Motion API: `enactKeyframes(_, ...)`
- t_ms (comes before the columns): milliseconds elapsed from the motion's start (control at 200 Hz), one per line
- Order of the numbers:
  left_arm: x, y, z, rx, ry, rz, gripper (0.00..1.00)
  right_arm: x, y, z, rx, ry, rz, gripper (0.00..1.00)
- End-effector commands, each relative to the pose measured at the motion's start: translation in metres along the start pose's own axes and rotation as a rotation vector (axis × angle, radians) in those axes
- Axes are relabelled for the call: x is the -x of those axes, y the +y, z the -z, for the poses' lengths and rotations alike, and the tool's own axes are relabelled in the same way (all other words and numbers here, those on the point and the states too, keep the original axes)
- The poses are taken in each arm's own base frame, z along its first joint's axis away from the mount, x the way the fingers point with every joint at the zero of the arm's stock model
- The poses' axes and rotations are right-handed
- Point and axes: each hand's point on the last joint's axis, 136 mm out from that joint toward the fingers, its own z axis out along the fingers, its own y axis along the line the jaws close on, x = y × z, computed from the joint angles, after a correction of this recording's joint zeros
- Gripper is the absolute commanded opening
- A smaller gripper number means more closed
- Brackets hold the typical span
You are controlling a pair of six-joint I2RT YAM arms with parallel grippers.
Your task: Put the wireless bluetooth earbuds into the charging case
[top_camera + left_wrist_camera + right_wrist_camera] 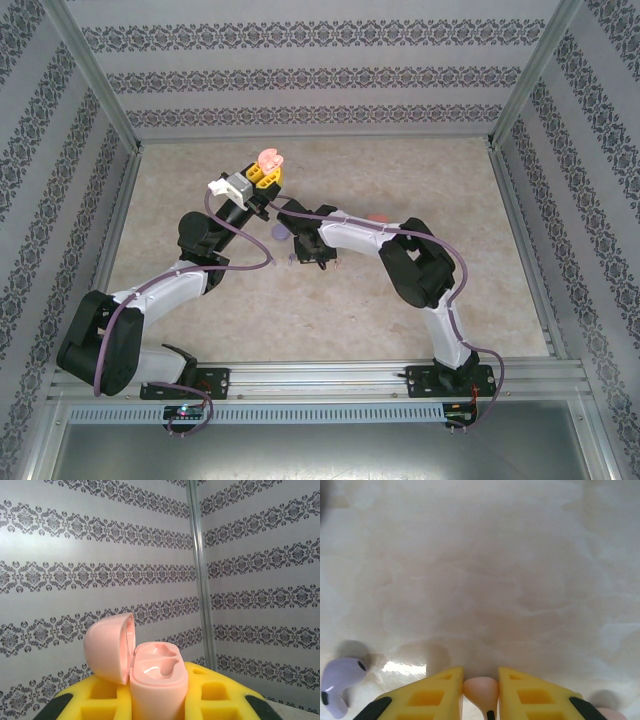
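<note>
My left gripper [157, 692] is raised off the table and shut on a pale pink charging case [159, 672]. The case stands upright between the yellow fingers [85, 697], its lid [107, 647] swung open to the left and both wells bare. From above, this gripper [266, 177] and the case [270, 158] sit at the table's far middle. My right gripper [480, 671] is low over the table, its yellow fingers pressed on both sides of a pale pink earbud [481, 689]. A purple earbud [340, 685] lies on the table to its left.
A pinkish rounded object [611, 713] peeks in at the bottom right of the right wrist view. From above, a purple item [283, 230] lies by the right wrist and a reddish one [377, 217] behind the right forearm. Patterned walls enclose the marble table [400, 320].
</note>
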Motion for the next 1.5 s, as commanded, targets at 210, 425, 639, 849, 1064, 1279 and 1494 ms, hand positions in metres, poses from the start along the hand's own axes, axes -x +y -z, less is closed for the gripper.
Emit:
enactKeyframes(210, 0.021, -0.004, -0.002, -0.015, -0.066, 0.003, 0.0, 0.005, -0.019, 0.033, -0.041, -0.078, -0.013, 0.22)
enactKeyframes(425, 0.026, -0.005, -0.003, -0.024, -0.077, 0.003, 0.0, 0.021, -0.029, 0.072, -0.019, -0.175, -0.032, 0.22)
enactKeyframes(639, 0.032, -0.007, -0.003, -0.035, -0.087, 0.0, 0.0, 0.04, -0.047, 0.123, 0.015, -0.291, -0.054, 0.22)
enactKeyframes(849, 0.036, -0.015, -0.004, -0.081, -0.088, 0.007, 0.0, 0.062, -0.063, 0.192, 0.078, -0.448, -0.052, 0.23)
enactKeyframes(1064, 0.036, -0.03, -0.003, -0.162, -0.073, 0.018, 0.0, 0.08, -0.063, 0.276, 0.194, -0.621, -0.004, 0.23)
enactKeyframes(1279, 0.026, -0.061, -0.002, -0.27, -0.013, -0.021, 0.0, 0.084, -0.055, 0.353, 0.34, -0.783, 0.06, 0.24)
enactKeyframes(1494, 0.015, -0.082, -0.005, -0.313, 0.019, -0.04, 0.0, 0.074, -0.042, 0.402, 0.442, -0.922, 0.159, 0.25)
